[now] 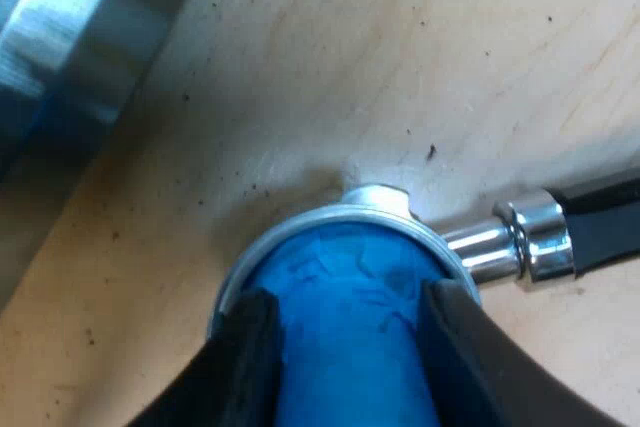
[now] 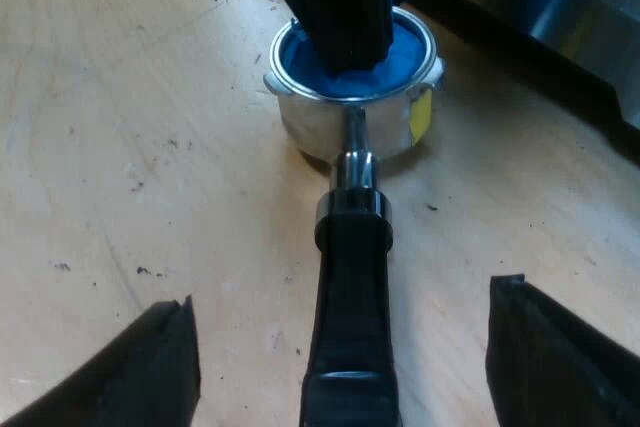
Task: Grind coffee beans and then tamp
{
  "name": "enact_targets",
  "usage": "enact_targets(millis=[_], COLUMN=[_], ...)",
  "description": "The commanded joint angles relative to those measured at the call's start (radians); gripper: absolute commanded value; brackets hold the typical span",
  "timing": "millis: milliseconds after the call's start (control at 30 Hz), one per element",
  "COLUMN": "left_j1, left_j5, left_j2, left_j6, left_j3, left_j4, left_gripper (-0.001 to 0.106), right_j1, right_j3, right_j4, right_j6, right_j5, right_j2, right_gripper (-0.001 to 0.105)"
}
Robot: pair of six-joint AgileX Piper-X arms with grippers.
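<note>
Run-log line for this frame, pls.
left gripper: shut on blue tamper, seated in holder basket | right gripper: open, astride handle, not gripping | holder: on wooden table

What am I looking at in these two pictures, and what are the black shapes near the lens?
Each picture comes from a camera on one robot arm's wrist; the black shapes are that arm's own two-fingered pincer. In the left wrist view, the left pincer is clamped on a blue tamper standing in the metal holder. In the right wrist view, the right pincer is open, one finger each side of the holder's dark handle, touching nothing. The holder rests on a wooden table near the espresso machine.
</note>
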State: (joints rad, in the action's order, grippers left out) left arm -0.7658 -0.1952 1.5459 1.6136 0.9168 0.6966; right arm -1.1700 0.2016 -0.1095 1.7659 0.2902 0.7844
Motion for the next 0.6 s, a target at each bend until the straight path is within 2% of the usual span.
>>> enact_targets(millis=[33,200,333,433,600], left_j1=[-0.007,-0.007,-0.007,-0.007,-0.007], left_j5=[0.003,0.003,0.007,0.042,0.046], left_j2=[-0.01,-0.028,-0.032,-0.032,-0.056], left_j6=[-0.003,-0.003,-0.003,-0.003,-0.003], left_j3=[0.039,0.09,0.169,0.208,0.228], left_j4=[0.041,0.061,0.129,0.169,0.218], left_gripper=[0.0,0.0,0.0,0.0,0.0], right_j1=[0.003,0.003,0.003,0.003,0.003], right_j3=[0.002,0.002,0.002,0.002,0.002], right_j4=[-0.006,-0.006,-0.006,-0.006,-0.006], right_j6=[0.002,0.002,0.002,0.002,0.002], right_j5=[-0.003,-0.003,-0.003,-0.003,-0.003], right_j2=[-0.007,-0.007,-0.007,-0.007,-0.007], right_gripper=[0.063,0.063,0.063,0.063,0.063])
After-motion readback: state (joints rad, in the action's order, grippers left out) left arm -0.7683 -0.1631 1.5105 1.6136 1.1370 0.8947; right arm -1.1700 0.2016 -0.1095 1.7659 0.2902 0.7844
